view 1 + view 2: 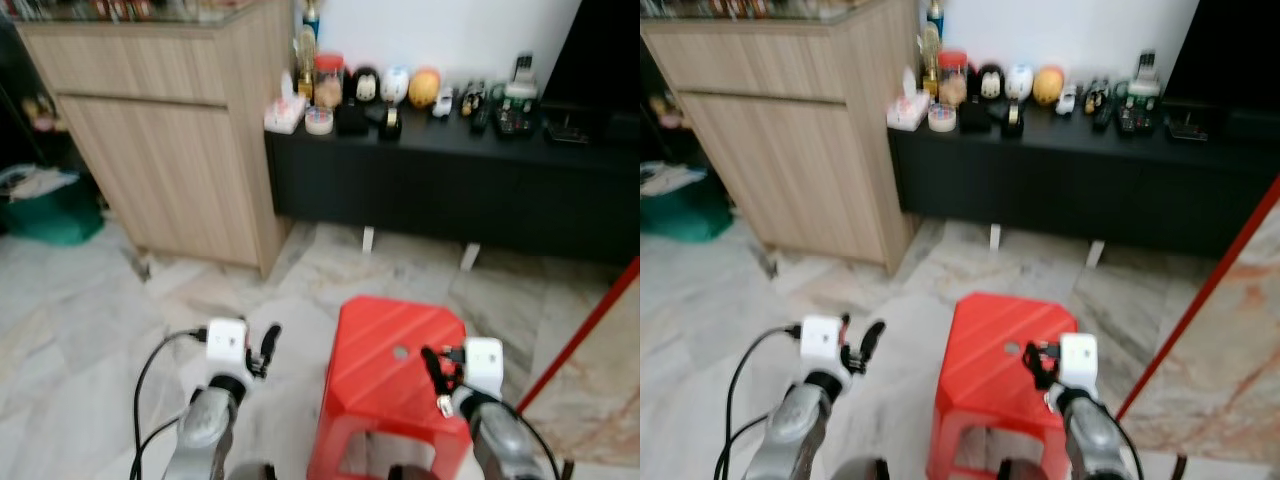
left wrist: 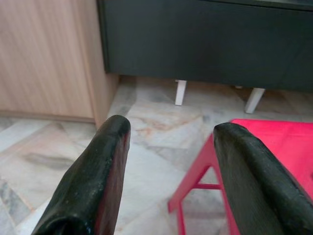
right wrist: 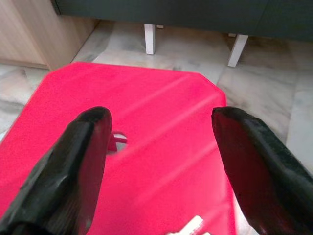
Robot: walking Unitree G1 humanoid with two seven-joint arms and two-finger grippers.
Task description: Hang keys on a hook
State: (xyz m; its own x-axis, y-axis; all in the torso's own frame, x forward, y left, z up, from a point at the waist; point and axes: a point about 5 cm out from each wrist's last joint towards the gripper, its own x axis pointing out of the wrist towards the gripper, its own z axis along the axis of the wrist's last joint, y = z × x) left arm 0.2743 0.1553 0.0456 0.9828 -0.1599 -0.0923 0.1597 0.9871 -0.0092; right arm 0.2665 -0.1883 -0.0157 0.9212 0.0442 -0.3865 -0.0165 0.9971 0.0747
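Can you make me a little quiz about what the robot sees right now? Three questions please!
1. True or false: the right gripper is holding something.
2. What is right under the right gripper? A) a green bin B) the red stool C) a blue chair
3. Fill in: the yellow ball-shaped thing sits on top of the long ____ cabinet.

Key
1. False. Its fingers are apart with nothing between them, just like the left gripper.
2. B, the red stool.
3. Black.
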